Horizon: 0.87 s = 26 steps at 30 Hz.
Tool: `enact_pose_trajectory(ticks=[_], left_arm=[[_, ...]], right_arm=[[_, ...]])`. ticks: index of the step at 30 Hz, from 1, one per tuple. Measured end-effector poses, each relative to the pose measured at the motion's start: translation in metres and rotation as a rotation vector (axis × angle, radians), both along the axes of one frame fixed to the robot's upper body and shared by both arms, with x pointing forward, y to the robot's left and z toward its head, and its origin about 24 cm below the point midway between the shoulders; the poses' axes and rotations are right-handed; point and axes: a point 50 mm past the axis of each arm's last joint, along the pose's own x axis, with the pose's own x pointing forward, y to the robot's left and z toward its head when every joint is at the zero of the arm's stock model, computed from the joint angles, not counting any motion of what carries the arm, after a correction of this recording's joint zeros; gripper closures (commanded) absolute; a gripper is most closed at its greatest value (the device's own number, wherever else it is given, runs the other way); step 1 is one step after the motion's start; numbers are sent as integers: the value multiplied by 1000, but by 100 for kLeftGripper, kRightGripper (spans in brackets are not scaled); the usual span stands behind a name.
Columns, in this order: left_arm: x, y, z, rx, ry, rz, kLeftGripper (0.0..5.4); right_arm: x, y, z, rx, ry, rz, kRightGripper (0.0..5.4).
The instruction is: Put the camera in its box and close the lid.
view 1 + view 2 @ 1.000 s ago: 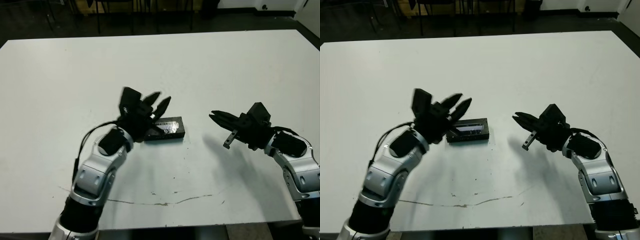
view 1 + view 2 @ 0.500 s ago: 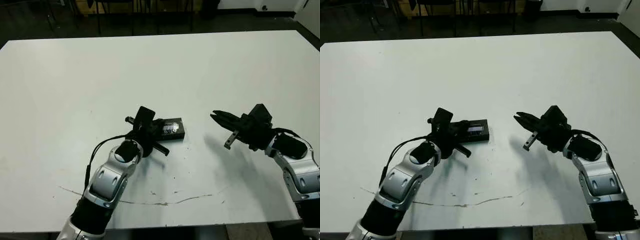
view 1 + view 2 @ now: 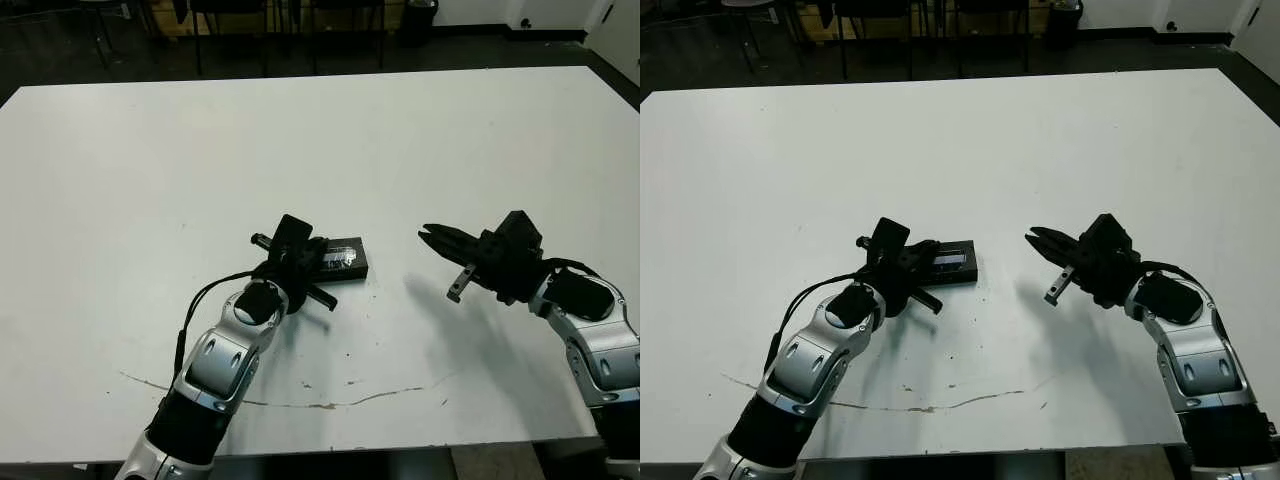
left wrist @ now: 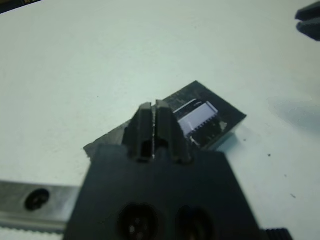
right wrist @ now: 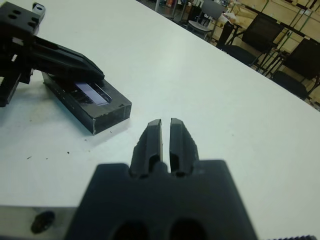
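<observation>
I judge the task nearly done: the lid (image 5: 87, 92) sits on the box (image 5: 102, 114), camera unseen, left gripper (image 4: 156, 117) pressing with fingers together, right gripper (image 5: 166, 131) idle, nearly closed.

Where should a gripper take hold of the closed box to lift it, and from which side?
Across its two long side walls, coming from above: the box lies flat on the table, long and narrow. Judging by the views, its right end is free; the left gripper presses on the other.

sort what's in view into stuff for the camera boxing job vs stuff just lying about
Job:
lid, seated on the box
box
left gripper, on the lid
right gripper, off to the side
camera: not visible

Lying about:
chairs beyond the table
scratch mark on the table
</observation>
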Motion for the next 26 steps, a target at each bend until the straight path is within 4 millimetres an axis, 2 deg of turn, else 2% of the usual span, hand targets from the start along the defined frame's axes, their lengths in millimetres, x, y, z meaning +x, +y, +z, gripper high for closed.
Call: enact_pose_trajectory(ticks=[8,15,19,22,26], left_arm=[[-25,25,6,-121,-79,-16,539],[-27,60,44,-181,-345,170,539],[-25,83,55,-209,-445,312,539],[-24,96,55,-231,-499,373,539],[-28,102,40,-272,-512,472,539]], right_arm=[[-8,2,-1,78,37,-21,540],[-8,2,0,133,11,-107,540],[-6,1,1,186,24,-172,540],[-5,1,1,215,6,-220,540],[-4,3,-3,264,-9,-299,540]])
